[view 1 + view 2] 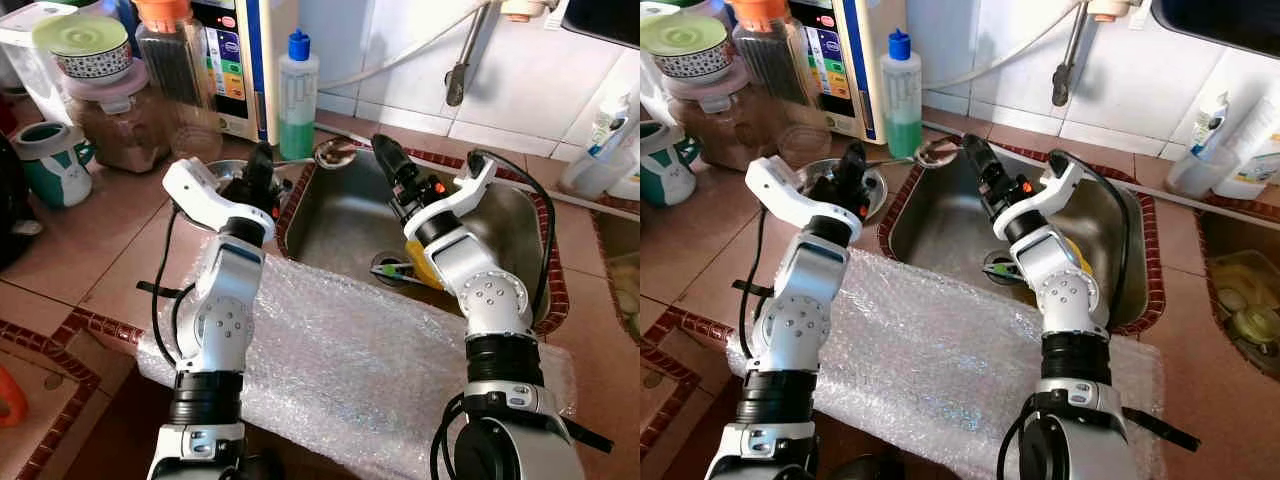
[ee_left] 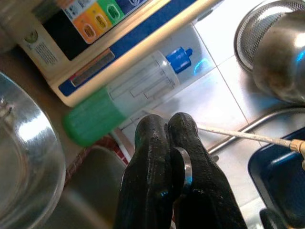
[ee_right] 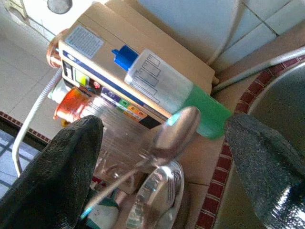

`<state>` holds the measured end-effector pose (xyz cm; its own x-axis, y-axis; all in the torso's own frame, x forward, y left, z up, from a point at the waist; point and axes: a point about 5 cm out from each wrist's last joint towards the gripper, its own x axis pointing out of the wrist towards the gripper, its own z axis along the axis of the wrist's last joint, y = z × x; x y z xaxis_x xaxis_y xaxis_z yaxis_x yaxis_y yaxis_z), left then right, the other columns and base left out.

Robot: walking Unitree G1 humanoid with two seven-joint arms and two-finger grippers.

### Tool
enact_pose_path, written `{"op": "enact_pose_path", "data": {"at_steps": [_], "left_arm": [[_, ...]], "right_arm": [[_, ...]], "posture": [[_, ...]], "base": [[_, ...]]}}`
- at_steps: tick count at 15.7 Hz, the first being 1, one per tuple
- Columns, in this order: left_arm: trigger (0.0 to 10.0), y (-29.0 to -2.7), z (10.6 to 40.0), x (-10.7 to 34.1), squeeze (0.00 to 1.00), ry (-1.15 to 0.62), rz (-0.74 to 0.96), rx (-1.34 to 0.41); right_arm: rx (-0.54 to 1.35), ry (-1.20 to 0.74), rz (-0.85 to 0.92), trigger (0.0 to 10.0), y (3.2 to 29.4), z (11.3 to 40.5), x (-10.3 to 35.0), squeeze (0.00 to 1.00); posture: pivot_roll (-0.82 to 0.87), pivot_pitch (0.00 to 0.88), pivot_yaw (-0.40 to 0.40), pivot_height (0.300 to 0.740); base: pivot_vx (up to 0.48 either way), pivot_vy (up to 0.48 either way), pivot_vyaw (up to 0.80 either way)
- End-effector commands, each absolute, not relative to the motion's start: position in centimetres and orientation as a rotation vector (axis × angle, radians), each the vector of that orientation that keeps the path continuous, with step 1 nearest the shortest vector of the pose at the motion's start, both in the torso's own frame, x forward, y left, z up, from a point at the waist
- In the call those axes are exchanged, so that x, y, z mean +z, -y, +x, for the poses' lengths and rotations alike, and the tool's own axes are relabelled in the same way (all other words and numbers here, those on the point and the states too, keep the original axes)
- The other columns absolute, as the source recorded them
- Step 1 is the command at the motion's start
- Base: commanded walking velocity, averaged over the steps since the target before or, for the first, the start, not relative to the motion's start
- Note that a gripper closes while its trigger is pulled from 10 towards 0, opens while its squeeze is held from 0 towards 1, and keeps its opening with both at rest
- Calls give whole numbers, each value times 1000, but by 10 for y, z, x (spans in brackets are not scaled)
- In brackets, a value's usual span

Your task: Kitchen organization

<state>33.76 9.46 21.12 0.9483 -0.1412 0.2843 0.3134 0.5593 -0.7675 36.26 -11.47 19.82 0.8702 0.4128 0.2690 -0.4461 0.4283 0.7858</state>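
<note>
A steel ladle (image 1: 335, 152) is held up over the sink's (image 1: 330, 225) far left corner, its handle reaching to my left gripper. My right gripper (image 1: 384, 150) hovers over the sink's back edge, just right of the ladle. In the right wrist view it is open, fingers (image 3: 57, 176) wide apart, with the ladle's bowl (image 3: 177, 130) ahead between them. My left gripper (image 1: 262, 158) is raised above a steel bowl on the counter, shut on the ladle's handle. A green soap bottle (image 1: 297, 95) with a blue cap stands behind both.
A bubble wrap sheet (image 1: 330, 350) covers the counter's front edge below my arms. Something yellow (image 1: 425, 268) lies by the drain (image 1: 390, 268). Jars (image 1: 120, 115) and a green mug (image 1: 50, 160) stand at the left, a water appliance (image 1: 240, 60) behind, plastic bottles (image 1: 600, 150) at the right.
</note>
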Motion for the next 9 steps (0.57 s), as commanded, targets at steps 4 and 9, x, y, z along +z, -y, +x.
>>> {"op": "enact_pose_path", "data": {"at_steps": [4, 9], "left_arm": [[1686, -52, 331, 242, 0, 208, -1044, -458], [1686, -52, 331, 242, 0, 208, -1044, -458]], "right_arm": [[529, -2, 974, 10000, 104, 363, 186, 0], [529, -2, 974, 10000, 104, 363, 186, 0]], "posture": [[18, 124, -28, 740], [18, 124, -28, 740]], "base": [[0, 0, 0], [0, 0, 0]]}}
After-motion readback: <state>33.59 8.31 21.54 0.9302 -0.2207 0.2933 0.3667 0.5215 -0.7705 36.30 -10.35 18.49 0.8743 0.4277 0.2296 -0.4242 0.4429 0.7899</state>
